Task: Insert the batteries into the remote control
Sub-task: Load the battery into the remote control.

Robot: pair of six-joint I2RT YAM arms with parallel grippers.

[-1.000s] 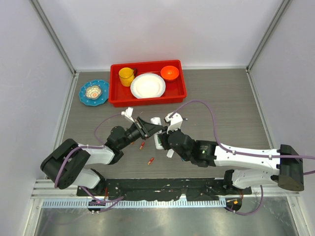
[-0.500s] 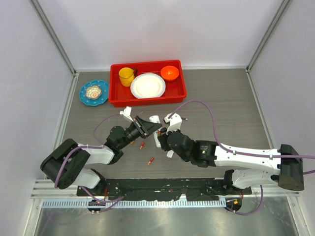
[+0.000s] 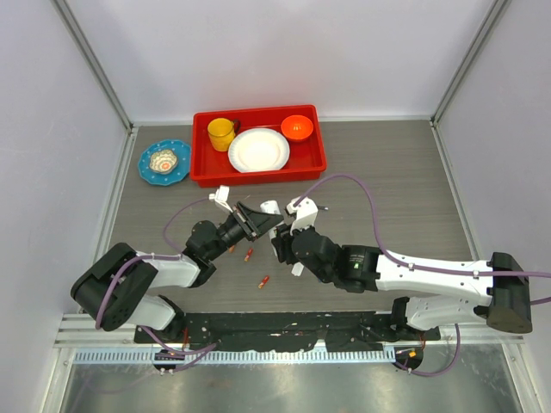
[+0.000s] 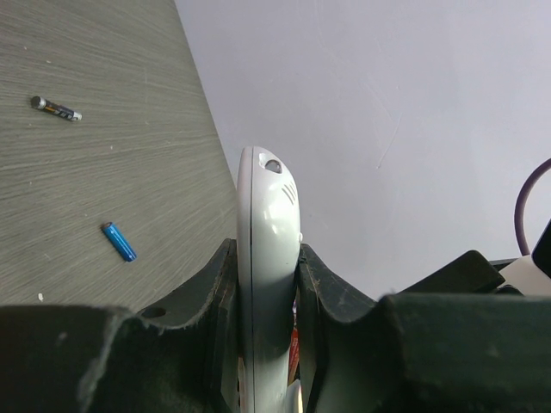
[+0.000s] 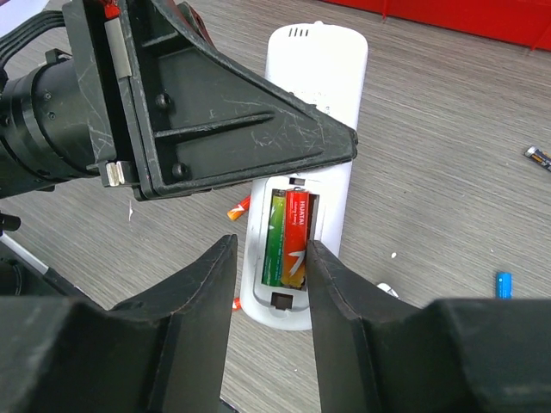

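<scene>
Between your left arm's fingers (image 4: 314, 301) sits the slim white plastic remote control (image 4: 263, 224), clamped tight with one finger on either broad face, so that wrist sees it edge-on. Your right arm's fingers (image 5: 331, 292) stand apart and hold nothing. They hang just above the remote's lower end, one to each side of the open battery recess (image 5: 280, 298). A green battery (image 5: 277, 237) and an orange-red battery (image 5: 298, 237) lie side by side in that recess, touching.

Your left arm (image 3: 164, 271) lies low, reaching from its base toward the desk's middle. Your right arm (image 3: 430, 275) stretches in from the right, its wrist bent over the remote.

On the grey wood-grain desk (image 3: 387, 172), a loose blue battery (image 5: 503, 282) and a dark battery (image 5: 538, 157) lie off to one side of the remote, and two small orange-red cells (image 3: 248, 254) lie near the left arm. A red plastic tray (image 3: 258, 179) at the far edge carries a yellow cup (image 3: 221, 133), a white plate (image 3: 258, 150) and an orange bowl (image 3: 297, 127), with a blue plate (image 3: 176, 172) just left of it. Pale walls (image 3: 284, 52) close in the desk.
</scene>
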